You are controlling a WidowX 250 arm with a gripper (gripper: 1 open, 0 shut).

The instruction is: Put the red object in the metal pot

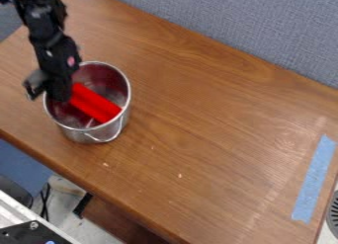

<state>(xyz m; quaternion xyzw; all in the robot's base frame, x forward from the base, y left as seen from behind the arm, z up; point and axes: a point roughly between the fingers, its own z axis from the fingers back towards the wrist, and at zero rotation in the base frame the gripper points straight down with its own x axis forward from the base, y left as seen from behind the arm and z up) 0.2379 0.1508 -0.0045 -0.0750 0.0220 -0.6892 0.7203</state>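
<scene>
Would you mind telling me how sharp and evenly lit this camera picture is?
Camera view: low resolution and soft throughout; the arm's jaws are a dark smear over the metal pot; the red object inside stays vivid; pale glare washes the table toward the blue tape.

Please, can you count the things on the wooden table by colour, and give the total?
Red: 1, the red object, lying inside the pot
Silver: 1, the metal pot
Blue: 1, the strip of tape near the table's edge
Total: 3

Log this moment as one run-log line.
bright red blocky object: inside round shiny steel pot | black gripper: open, empty, over pot's left rim | wooden table
</scene>
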